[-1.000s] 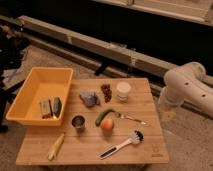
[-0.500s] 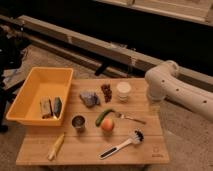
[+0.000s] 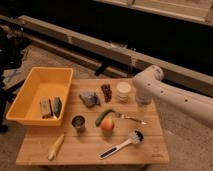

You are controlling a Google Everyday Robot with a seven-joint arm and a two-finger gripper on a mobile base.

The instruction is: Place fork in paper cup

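The fork is being judged light, stiff and slippery, with its thin metal handle lying flat on the wooden table. A pinch from above, across the middle of the handle, is being favoured. It is being seen as a slim silver piece, lying just right of the orange fruit and near the paper cup, though apart from it. The gripper is being held just right of the cup, above the fork, with jaws spread and nothing being gripped.
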